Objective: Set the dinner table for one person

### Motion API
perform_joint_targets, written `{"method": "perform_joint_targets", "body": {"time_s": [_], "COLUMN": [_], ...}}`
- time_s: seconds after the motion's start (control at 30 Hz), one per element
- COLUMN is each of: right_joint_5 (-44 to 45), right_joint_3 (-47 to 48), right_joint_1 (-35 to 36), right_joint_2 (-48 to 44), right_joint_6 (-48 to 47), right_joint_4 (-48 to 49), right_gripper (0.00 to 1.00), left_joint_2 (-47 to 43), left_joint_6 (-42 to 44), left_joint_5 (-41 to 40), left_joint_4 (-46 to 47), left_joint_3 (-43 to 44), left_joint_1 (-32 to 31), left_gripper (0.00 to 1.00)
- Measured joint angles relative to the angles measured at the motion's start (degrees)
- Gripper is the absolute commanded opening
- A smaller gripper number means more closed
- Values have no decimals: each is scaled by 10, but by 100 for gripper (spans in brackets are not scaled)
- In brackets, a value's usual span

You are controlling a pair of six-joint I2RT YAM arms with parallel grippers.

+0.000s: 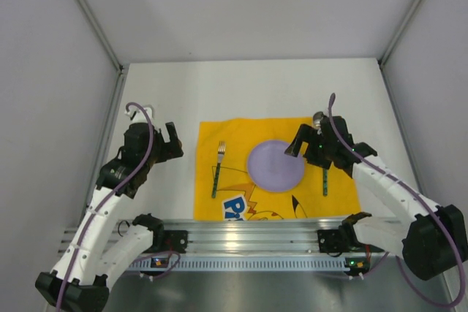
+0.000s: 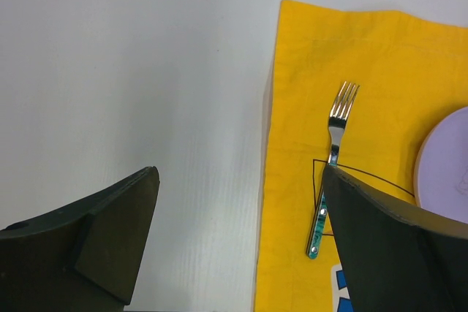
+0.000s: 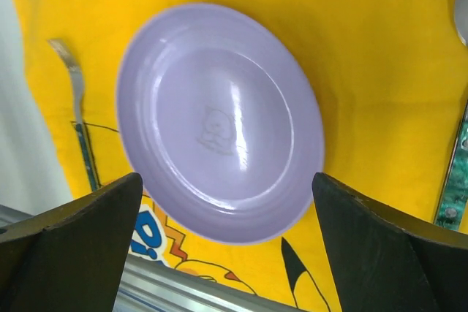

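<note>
light: bright, even, from above | shadows: faint and soft on the dinner table | glare: pale streaks across the plate | focus: my left fingers dark, slightly soft close to the lens; overhead view sharp throughout

cut-off blue "pi" on placemat

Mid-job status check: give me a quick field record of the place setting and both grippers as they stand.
dinner table: white, carries the placemat
placemat: yellow, printed, lying flat
plate: lilac, middle of placemat, nothing on it
fork: on placemat, left of plate, tines pointing away from the arms
spoon: on placemat, right of plate, bowl partly hidden by the right arm
left gripper: open, holding nothing, over the table left of the placemat
right gripper: open, holding nothing, above the plate's right side
</note>
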Motion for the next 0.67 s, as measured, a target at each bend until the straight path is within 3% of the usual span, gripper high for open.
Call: {"method": "perform_joint_targets", "body": {"time_s": [0.67], "right_joint_5": [10], "right_joint_3": [70], "right_joint_1": [2], "right_joint_2": [-12], "right_joint_6": [-76], "right_joint_4": [16], "right_gripper": [100], "left_joint_2": [16], "left_joint_6": [1], "left_joint_5": [31], "left_joint_4": [3], "left_joint_3": [-3], "left_joint_1": [0], "left_gripper": [99]}}
